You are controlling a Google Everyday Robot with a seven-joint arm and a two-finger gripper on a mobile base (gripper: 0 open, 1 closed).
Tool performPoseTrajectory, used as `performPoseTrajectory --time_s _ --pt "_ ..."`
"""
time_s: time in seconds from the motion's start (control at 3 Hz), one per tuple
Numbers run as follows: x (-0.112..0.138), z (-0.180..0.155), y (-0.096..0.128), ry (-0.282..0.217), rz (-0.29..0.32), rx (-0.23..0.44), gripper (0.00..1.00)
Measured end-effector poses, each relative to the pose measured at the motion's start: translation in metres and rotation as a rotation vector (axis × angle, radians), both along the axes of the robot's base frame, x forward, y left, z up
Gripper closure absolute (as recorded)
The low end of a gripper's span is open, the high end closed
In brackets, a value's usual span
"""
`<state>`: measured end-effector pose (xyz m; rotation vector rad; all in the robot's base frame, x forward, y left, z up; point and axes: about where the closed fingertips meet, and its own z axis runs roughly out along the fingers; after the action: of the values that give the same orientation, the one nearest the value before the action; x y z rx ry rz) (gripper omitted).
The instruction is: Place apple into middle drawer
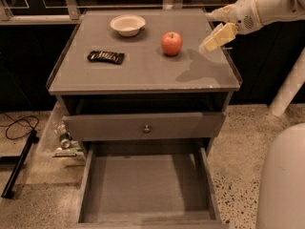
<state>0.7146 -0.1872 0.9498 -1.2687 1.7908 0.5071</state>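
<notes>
One small round red apple [171, 43] sits on the grey cabinet top [143, 73]; the cream-coloured gripper [218, 37] hovers near it, whether wide or narrow I cannot tell; the wide deep grey middle drawer [147, 187] stands open.

You have a white bowl [127, 25] at the rear of the desk [143, 75], left of centre. A dark wrapped snack bar [106, 57] lies flat near the desk's left edge, in front of the bowl. Under the desk top you see a closed drawer front with a small round knob [147, 128]. On the floor left of the desk sit a clear plastic bin [59, 140] and a black cable [14, 123]. A white post [288, 87] stands to the desk's right. The tool [217, 36] hangs over the desk's right rear edge.
</notes>
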Motion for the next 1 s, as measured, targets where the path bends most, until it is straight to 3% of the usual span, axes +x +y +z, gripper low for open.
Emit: performPoseTrajectory --time_s 0.33,0.67,1.0 --pt "0.021 -0.006 -0.006 0.021 -0.058 0.119 0.0" --pt "0.041 -0.01 -0.005 0.036 -0.103 0.193 0.0" --pt "0.082 -0.038 0.011 0.005 -0.167 0.189 0.0"
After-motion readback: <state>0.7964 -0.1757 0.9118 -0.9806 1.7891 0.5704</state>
